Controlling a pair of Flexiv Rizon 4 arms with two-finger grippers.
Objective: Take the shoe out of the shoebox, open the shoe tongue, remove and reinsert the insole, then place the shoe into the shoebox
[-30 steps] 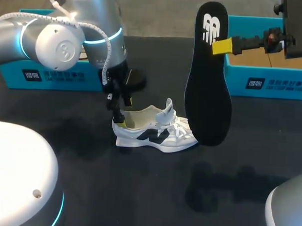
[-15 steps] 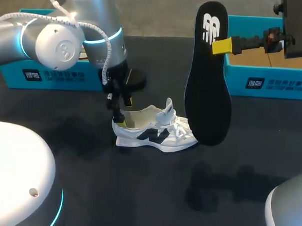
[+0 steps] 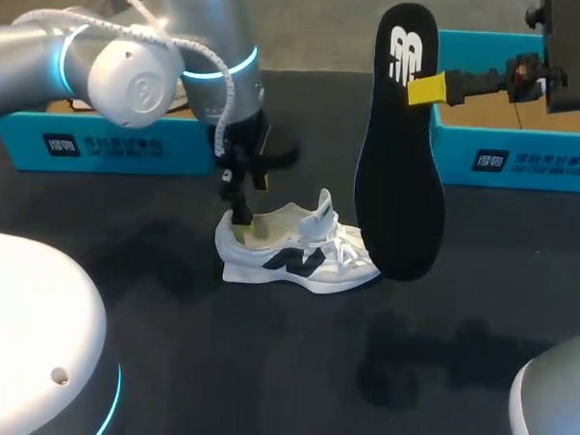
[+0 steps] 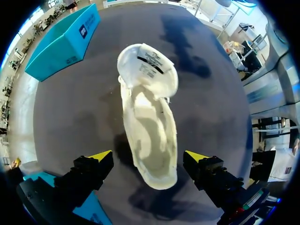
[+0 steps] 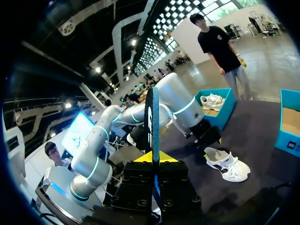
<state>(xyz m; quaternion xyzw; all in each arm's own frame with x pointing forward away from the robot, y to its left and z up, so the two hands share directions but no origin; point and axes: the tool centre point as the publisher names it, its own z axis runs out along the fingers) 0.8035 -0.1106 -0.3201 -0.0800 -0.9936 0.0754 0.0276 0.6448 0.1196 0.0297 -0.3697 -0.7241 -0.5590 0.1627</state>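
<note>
Left gripper (image 4: 147, 156), spread, has shifted over shoe (image 3: 298, 259) heel. Right gripper (image 3: 428, 89) pinches insole (image 3: 400, 165) above toe. Reinsertion pending.

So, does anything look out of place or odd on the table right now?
Only the insole, out of the shoe and hanging upright from the right gripper, pinched near its upper end. The shoe sits upright, tongue pulled open. Nothing looks spilled or damaged.

I am counting two blue shoeboxes, the ten o'clock shoebox (image 3: 101, 144) and the two o'clock shoebox (image 3: 524, 160); two white shoes, the table shoe (image 3: 293, 254) at centre and the boxed shoe (image 5: 212, 100) sitting inside the ten o'clock shoebox; and one black insole (image 3: 401, 155) hanging at one o'clock.
</note>
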